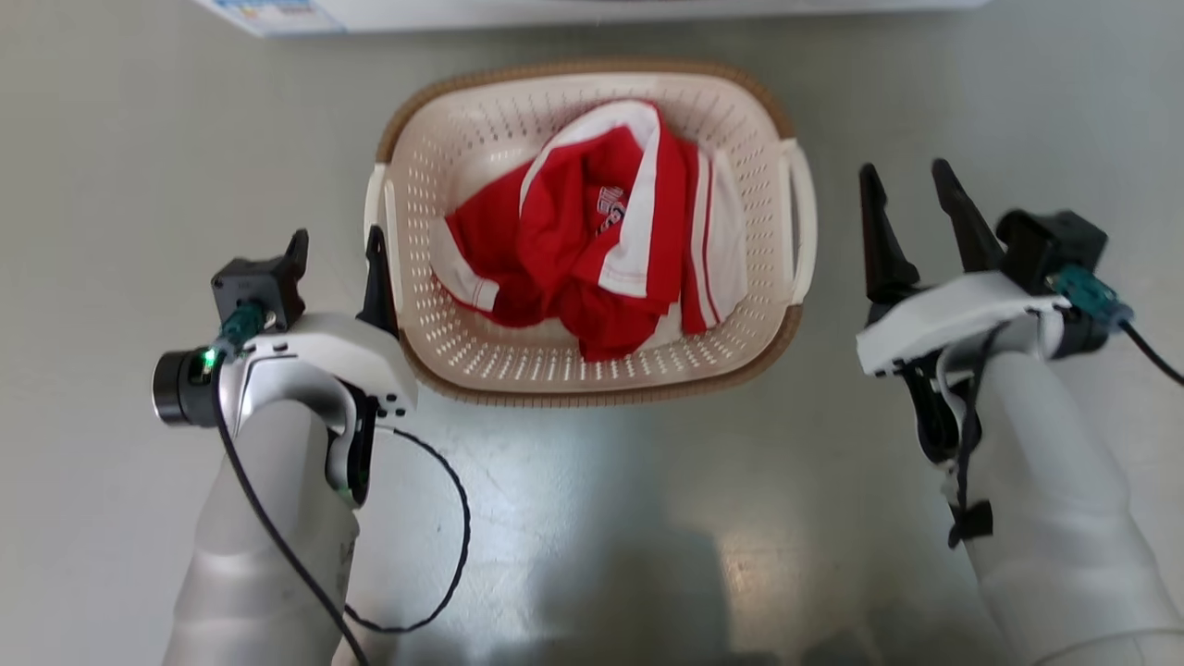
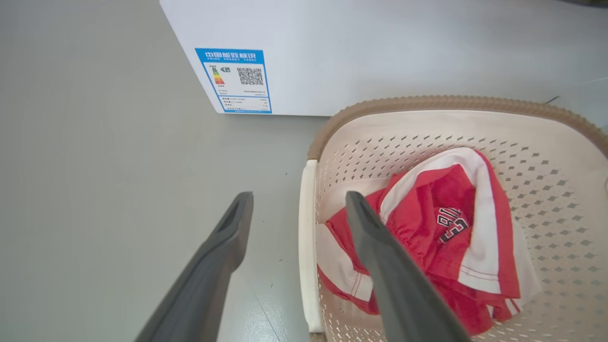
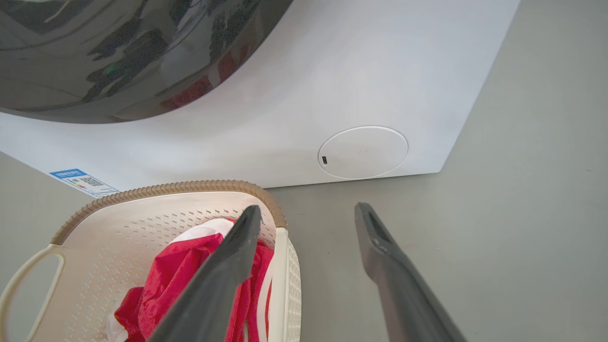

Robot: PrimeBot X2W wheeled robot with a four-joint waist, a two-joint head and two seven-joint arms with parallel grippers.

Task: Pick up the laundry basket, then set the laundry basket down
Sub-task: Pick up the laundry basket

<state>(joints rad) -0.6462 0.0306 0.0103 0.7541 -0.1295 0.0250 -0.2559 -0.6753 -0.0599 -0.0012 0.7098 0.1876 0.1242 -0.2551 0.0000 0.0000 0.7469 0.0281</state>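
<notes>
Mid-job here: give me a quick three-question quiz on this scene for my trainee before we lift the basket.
1. True or false: the laundry basket holds no clothing.
2. Which is closer to the basket? A) left gripper B) right gripper
3. Fill in: both grippers are ____.
Key: 1 false, a red-and-white garment lies inside; 2 A; 3 open.
</notes>
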